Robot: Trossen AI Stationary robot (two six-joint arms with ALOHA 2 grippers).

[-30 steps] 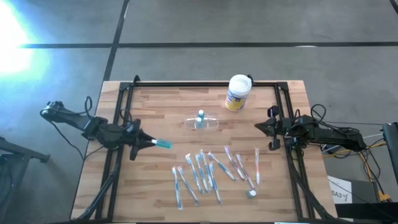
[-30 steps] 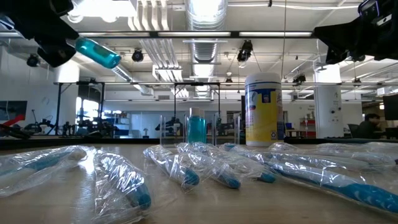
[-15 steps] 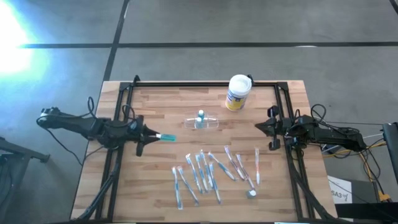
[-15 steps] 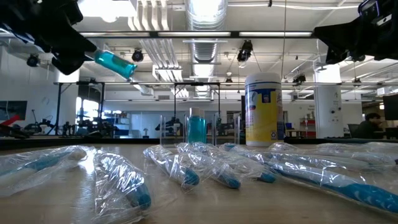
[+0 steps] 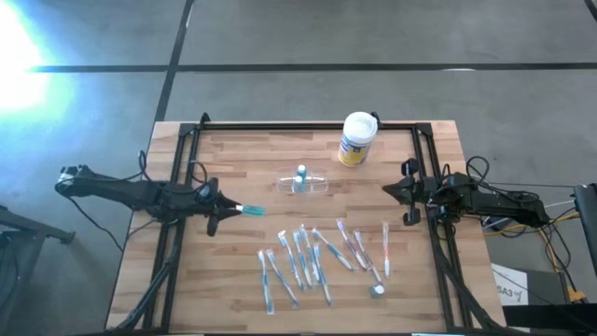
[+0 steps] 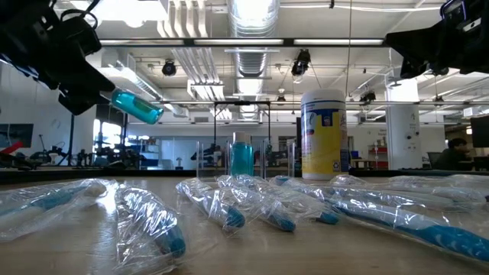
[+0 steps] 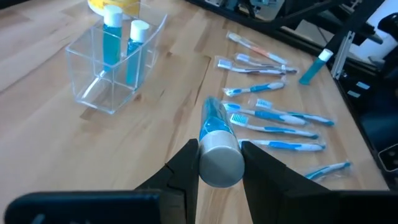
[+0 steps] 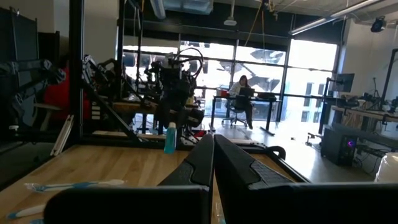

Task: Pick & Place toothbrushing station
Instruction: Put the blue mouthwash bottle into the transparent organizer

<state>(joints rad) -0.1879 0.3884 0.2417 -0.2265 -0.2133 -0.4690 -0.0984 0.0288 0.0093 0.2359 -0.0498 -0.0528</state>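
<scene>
The left hand [image 5: 224,207] hangs above the tabletop [image 5: 233,280], its two fingers [image 7: 183,171] clamped on the white cap end of a blue tube [image 7: 214,134], which juts out ahead of the fingertips and tilts downward in the low view. The toothbrushing station [image 5: 303,182], a clear plastic holder, stands upright on the tabletop ahead of this hand and off to one side, well apart from it; two blue tubes with white caps [image 7: 121,43] stand inside it. Ahead of the hand on the other side, a scatter of wrapped toothbrushes [image 5: 312,257] lies flat on the wood, near the tube's tip but below it. A white canister with a yellow-blue label [image 5: 356,138] stands beyond the station, farther from the hand.

The right hand [image 5: 390,191] waits at the opposite edge of the tabletop, its fingers [image 8: 239,163] pressed together on nothing, well apart from the station.
</scene>
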